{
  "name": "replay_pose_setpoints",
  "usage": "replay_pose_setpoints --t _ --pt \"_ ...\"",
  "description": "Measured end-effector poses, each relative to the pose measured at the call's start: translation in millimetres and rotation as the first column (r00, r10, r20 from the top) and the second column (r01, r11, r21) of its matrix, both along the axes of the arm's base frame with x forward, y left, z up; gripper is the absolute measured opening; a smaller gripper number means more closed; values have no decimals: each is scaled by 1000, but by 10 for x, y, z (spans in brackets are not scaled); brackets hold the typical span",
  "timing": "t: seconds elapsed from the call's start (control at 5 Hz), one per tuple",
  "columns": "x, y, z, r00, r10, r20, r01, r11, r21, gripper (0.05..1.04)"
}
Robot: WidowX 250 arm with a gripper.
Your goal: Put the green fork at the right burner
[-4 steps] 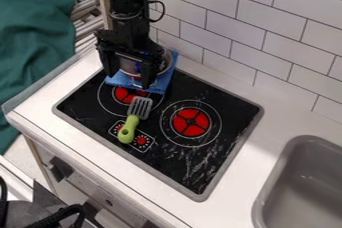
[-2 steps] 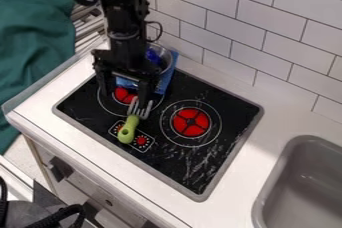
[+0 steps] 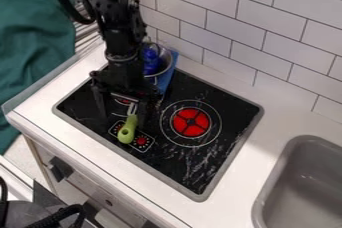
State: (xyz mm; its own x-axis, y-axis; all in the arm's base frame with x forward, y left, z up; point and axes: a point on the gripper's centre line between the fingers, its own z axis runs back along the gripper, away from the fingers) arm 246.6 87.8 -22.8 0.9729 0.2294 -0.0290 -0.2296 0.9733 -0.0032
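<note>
Gripper (image 3: 127,117) straddles green fork (image 3: 127,131) within stovetop edges (image 3: 231,157).

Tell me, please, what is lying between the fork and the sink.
Only bare stovetop, its grey rim and counter lie between fork and sink, in the camera view.

— Upper left?
— Matt, creased cloth on the green drape (image 3: 37,47).
— Mid-frame?
— Glossy black on the stovetop (image 3: 167,161), scuffed lower down. Smooth, plastic-looking on the green fork handle (image 3: 129,126). Shiny metal on the pot (image 3: 167,62).
— Right?
— Smooth satin on the sink (image 3: 307,174), lower right; glazed-looking on the tiles (image 3: 237,17) above.
</note>
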Motion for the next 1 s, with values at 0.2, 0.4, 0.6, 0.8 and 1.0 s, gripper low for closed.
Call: replay_pose_setpoints --t 0.2,0.4,0.6,0.8,1.0 --pt "-22 -28 -203 1000 18 -23 -18 1000 -14 1010" --pt "16 -10 -240 1000 25 -3 -25 1000 -10 957" --pt "58 30 -241 999 41 26 -41 999 -4 682" --pt "8 73 -238 997 63 47 -62 998 -29 388" --pt "-16 56 -217 999 32 42 -32 999 -6 280"
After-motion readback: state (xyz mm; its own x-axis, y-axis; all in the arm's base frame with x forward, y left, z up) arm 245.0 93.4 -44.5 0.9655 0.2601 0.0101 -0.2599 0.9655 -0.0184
